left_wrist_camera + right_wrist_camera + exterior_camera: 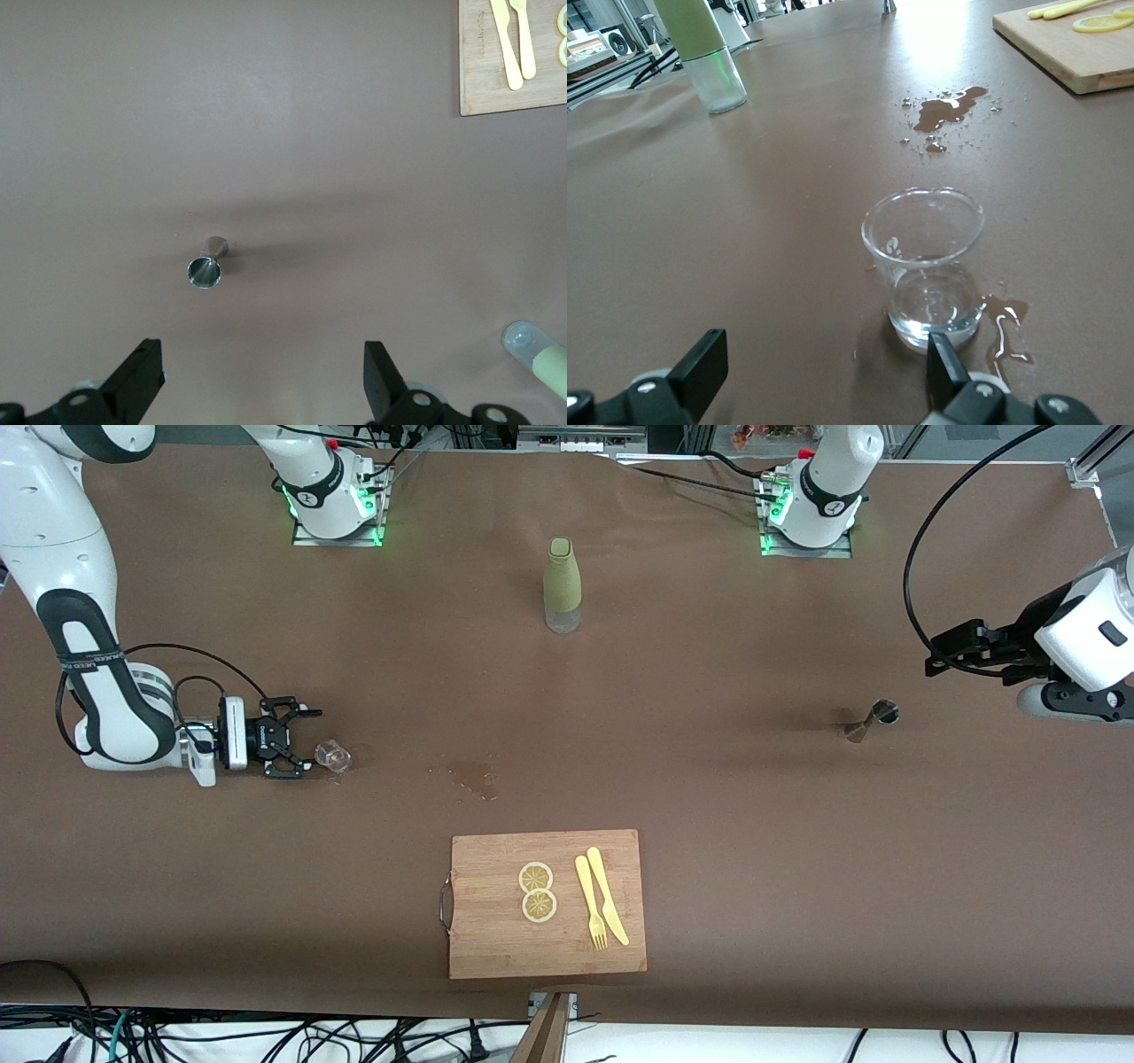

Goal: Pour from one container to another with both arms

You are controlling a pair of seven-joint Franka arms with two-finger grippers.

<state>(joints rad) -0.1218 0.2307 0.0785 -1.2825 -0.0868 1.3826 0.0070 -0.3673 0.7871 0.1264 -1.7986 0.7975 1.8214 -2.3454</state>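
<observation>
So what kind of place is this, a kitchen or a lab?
Most likely a robotics lab set up as a mock kitchen or bar: two arm bases bolted to a brown-covered table, loose cables along its edge, and a cutting board with cutlery and lemon slices.

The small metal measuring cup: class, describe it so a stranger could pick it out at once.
Start at the brown table and go toward the left arm's end. There the small metal measuring cup stands alone on bare cloth, under the left gripper. It is the only shiny steel, hourglass-shaped thing; the glass is clear.
</observation>
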